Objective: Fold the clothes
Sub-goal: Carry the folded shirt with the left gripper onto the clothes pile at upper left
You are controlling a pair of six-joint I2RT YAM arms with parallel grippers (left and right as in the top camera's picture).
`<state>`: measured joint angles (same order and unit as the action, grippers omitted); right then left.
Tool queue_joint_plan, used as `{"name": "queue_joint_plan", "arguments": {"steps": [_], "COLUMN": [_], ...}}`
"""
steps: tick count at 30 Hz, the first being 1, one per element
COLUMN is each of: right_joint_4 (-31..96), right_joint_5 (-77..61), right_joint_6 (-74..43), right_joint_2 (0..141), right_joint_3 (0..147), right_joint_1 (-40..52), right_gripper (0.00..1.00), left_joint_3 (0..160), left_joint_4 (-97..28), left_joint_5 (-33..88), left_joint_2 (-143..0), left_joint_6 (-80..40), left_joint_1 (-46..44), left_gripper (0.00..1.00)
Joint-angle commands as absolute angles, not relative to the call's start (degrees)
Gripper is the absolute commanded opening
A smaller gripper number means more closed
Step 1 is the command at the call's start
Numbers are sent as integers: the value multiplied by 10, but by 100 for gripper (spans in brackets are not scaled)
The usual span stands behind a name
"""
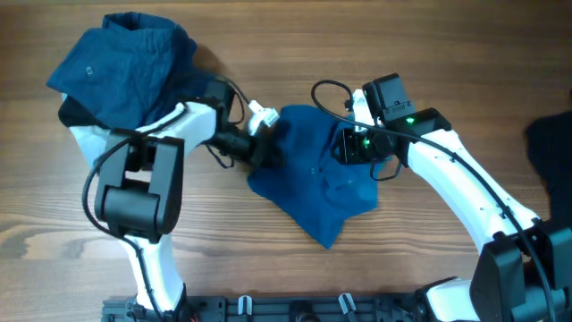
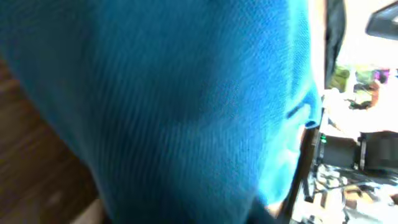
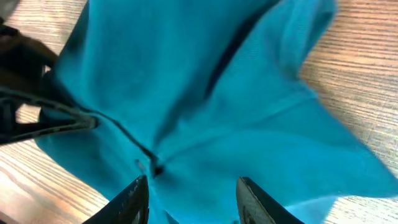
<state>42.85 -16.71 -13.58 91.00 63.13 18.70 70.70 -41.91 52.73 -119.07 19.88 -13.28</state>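
A crumpled blue shirt (image 1: 315, 174) lies on the wooden table in the middle of the overhead view. My left gripper (image 1: 264, 143) is at its left edge, and the cloth looks lifted there. In the left wrist view the blue cloth (image 2: 174, 106) fills the frame and hides the fingers. My right gripper (image 1: 350, 146) is over the shirt's upper right part. In the right wrist view its fingers (image 3: 191, 198) are spread apart just above the blue cloth (image 3: 205, 106), with a dark seam or collar line between them.
A pile of dark blue clothes (image 1: 125, 67) lies at the table's back left, over a white garment. A dark garment (image 1: 550, 143) sits at the right edge. The left arm's cable (image 1: 223, 107) loops near the shirt.
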Motion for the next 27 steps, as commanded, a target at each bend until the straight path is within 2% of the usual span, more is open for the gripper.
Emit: {"name": "queue_joint_plan", "arguments": {"steps": [1,7,11,16,23,24,25,26,27], "right_joint_4": [434,434,436,444,446,446,445,444,442], "right_joint_5": [-177,-177,-181,-181,-181,-181,-181,-181,-181], "right_joint_6": [-137,-142,-167,-166,-167,-167,-167,-167,-167], "right_joint_2": [901,901,901,901,901,901,901,901,901], "right_joint_3": [635,635,635,635,635,635,635,635,635], "right_joint_1": [189,189,189,189,189,189,189,189,189], "right_gripper": [45,45,45,44,44,44,44,44,44], "left_joint_3": [737,914,1037,1042,1040,1040,1040,1040,1040], "left_joint_4": [-419,-469,-471,-458,-503,-512,-525,-537,-546], "left_joint_5": [626,590,567,452,416,410,398,383,362], "left_joint_2": [-1176,-1099,-1082,-1088,-1104,-1113,-1126,-1137,-1150], "left_joint_6": [177,171,171,183,182,182,182,182,176], "left_joint_1": [-124,-70,11,126,305,318,331,338,342], "left_gripper": [4,4,4,4,4,14,39,91,100]}}
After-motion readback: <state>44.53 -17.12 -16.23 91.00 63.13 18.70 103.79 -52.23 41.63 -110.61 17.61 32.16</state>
